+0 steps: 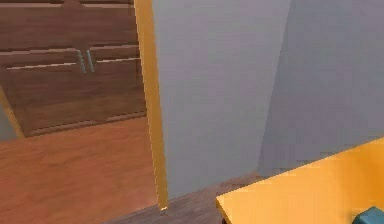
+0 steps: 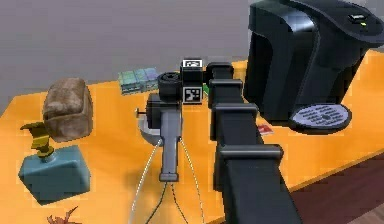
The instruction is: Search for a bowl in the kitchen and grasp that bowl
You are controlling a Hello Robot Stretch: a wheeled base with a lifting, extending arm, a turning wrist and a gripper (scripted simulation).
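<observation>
**A:** What has your pincer got?

**B:** Nothing. My pincer (image 2: 170, 200) hangs over the middle of the table, with a pale grey bowl behind its fingers. How those fingers are set I cannot tell.

**A:** And round it?

**B:** Nearest, partly hidden behind my pincer, is the bowl. Toward the near left corner is a teal pump bottle (image 2: 55, 170). Farther in lies a brown loaf (image 2: 68, 105). At the far edge there is a small green packet (image 2: 135, 78), and by the far right corner a black coffee machine (image 2: 310, 60), just beside my arm (image 2: 240, 130).

**A:** The bowl?

**B:** It lies just behind my pincer. I judge that reaching for the bowl is the step in hand. Ahead, past a corner of the table, stand an orange post (image 1: 150, 100) and wooden cabinets (image 1: 70, 60).
</observation>
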